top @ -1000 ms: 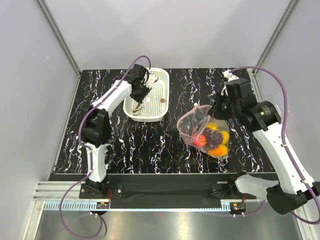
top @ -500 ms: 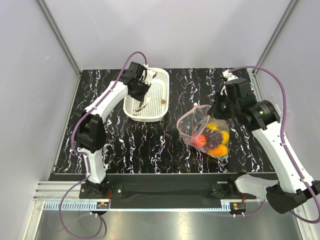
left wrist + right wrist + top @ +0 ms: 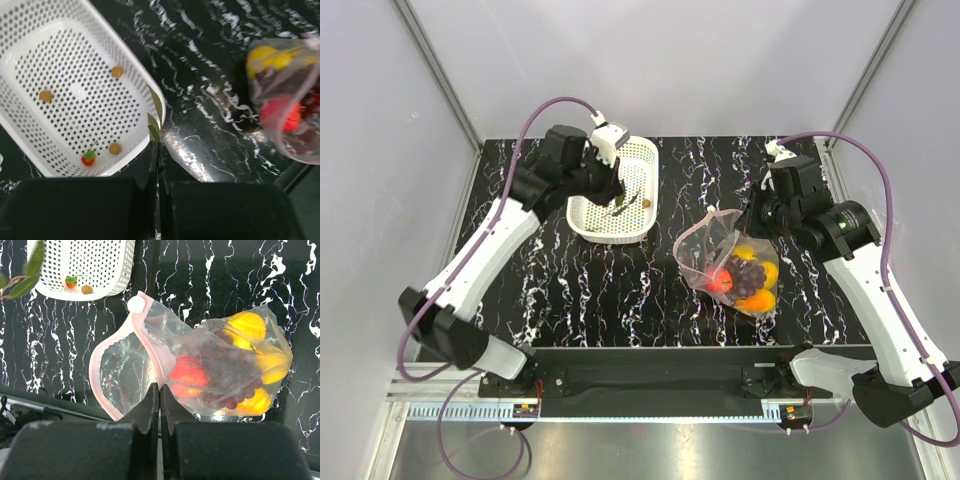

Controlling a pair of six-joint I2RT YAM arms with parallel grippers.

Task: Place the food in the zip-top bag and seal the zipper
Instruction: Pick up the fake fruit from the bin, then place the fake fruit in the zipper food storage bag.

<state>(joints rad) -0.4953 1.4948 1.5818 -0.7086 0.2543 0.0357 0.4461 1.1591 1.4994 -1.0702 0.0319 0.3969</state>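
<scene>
The clear zip-top bag (image 3: pixel 730 262) lies right of centre with its mouth open toward the left. It holds food: yellow lemons (image 3: pixel 247 327), a red apple (image 3: pixel 189 376), dark grapes (image 3: pixel 227 399) and an orange piece (image 3: pixel 252 402). My right gripper (image 3: pixel 160 386) is shut on the bag's pink-red zipper (image 3: pixel 150 342) at the mouth edge; it also shows in the top view (image 3: pixel 748 222). My left gripper (image 3: pixel 158 145) is shut on a green leafy piece (image 3: pixel 156 122) above the middle of the basket, seen from above too (image 3: pixel 620 195).
The white lattice basket (image 3: pixel 642 222) stands at the back left and holds three small orange balls (image 3: pixel 116 72) and a small red piece with a green stem (image 3: pixel 88 158). A white slider (image 3: pixel 135 304) sits on the zipper's end. Side walls flank the black marbled table (image 3: pixel 610 290).
My left arm has swung its elbow out to the left, and its gripper has carried the green piece up and slightly rightward, still over the middle of the basket. The right arm and bag have not moved.
</scene>
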